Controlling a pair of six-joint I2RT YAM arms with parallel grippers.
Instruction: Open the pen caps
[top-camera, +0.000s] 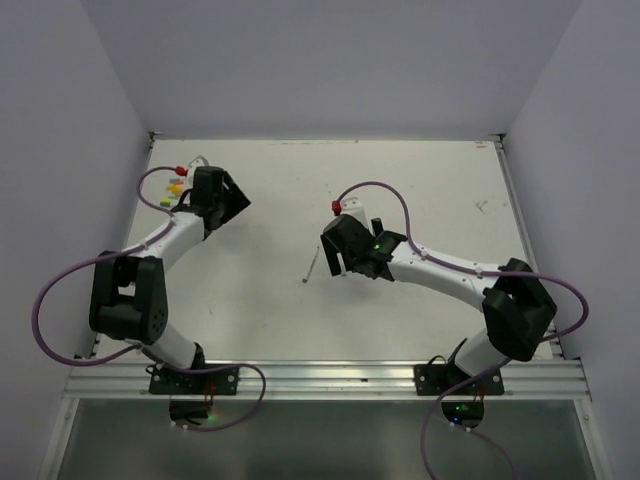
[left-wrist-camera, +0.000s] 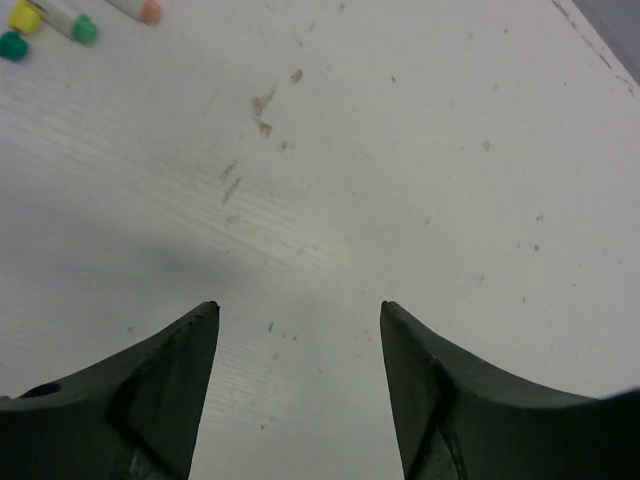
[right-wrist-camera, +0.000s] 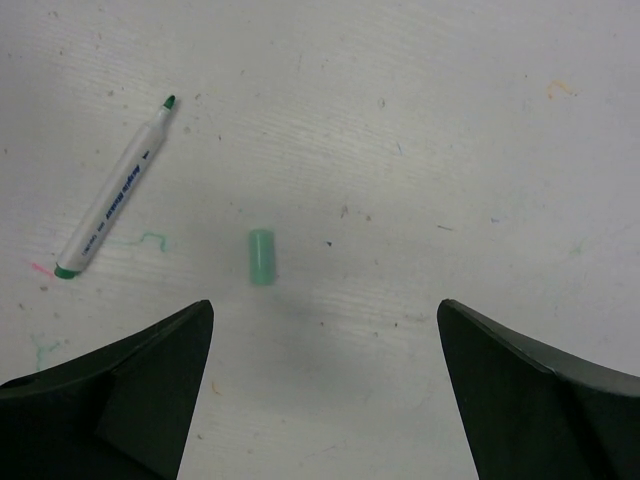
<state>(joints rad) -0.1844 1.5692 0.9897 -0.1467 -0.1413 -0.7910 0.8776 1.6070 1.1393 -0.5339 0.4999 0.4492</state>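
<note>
Diffuse overhead light is evenly brightening the white worktop (top-camera: 420, 190). Soft grey shadows are lying just ahead of the dark fingers (left-wrist-camera: 140, 400), which are appearing underexposed and slightly blurred in both wrist views.

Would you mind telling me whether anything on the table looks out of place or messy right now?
Yes, ink marks: green squiggles and a pink streak stain the white table beside the uncapped green-tipped white pen, with a pale green cylindrical cap lying loose nearby. Brownish smudges show ahead of the left pincer.
</note>
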